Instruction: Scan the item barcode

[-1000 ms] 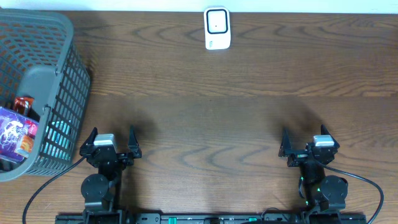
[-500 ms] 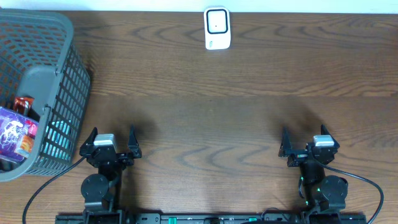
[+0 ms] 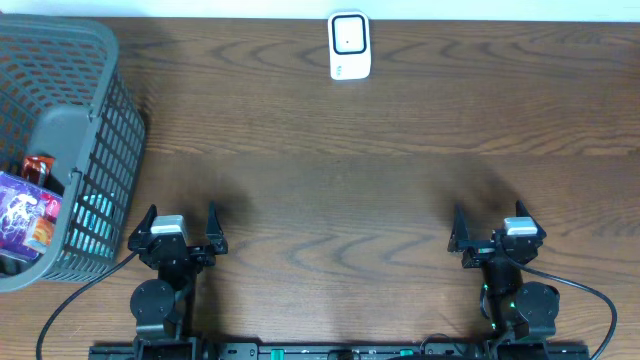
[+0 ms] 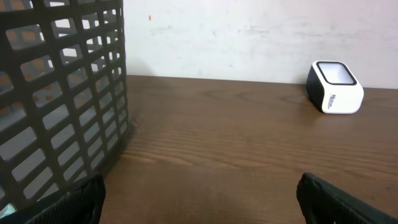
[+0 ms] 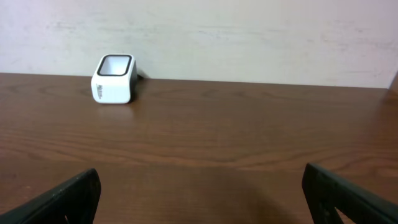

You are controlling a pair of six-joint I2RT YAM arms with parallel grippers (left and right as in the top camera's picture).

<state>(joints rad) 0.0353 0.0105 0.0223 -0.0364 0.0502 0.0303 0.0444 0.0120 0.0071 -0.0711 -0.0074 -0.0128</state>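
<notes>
We find the left gripper and the right gripper low at the near edge of the wooden table, both with jaws spread wide and grasping nothing. The items, a purple packet and a red pack among them, lie inside the grey basket at the left end, just beside the left gripper. The white scanner stands at the far edge, well apart from both grippers.

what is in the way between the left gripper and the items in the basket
The basket wall stands between the left gripper and the items inside; reaching in means going over the rim. From basket to scanner, only bare table shows.
</notes>
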